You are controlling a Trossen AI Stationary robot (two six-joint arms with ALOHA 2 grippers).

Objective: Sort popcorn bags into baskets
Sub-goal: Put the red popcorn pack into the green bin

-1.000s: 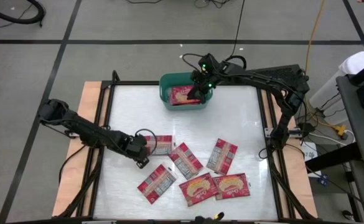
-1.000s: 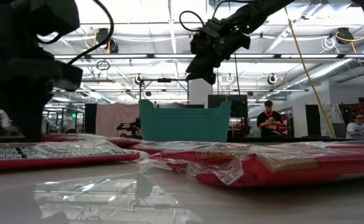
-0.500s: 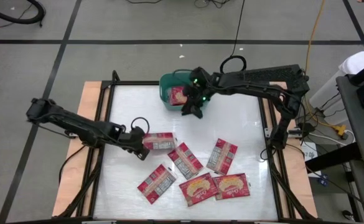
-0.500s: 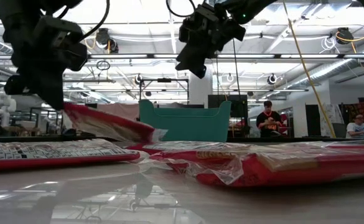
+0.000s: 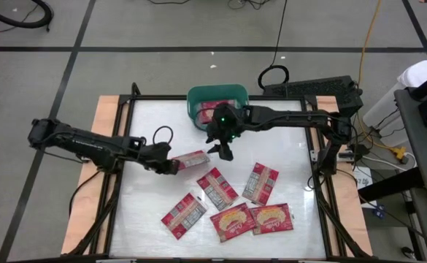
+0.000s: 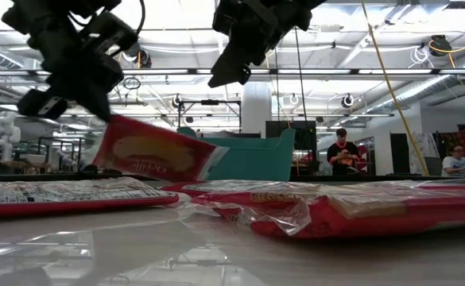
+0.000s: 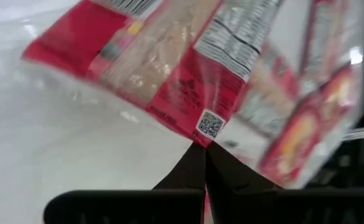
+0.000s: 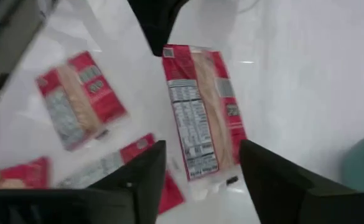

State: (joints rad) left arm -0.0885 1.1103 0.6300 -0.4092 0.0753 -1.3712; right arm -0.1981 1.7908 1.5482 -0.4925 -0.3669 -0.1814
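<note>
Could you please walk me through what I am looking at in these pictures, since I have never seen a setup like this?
This is a robot with two dark arms working at a white table. One picture looks straight down from above, one looks level across the tabletop, and one comes from a camera on each arm's wrist.

The left gripper is shut on one red popcorn bag; the low view shows that bag lifted off the table, tilted. The right gripper hangs open above the table near the teal basket, holding nothing; its wrist camera looks down between its fingers at the held bag.

Five more bags lie flat toward the table's near edge, some picture side up, some printed panel up. People sit in the room behind the table.
</note>
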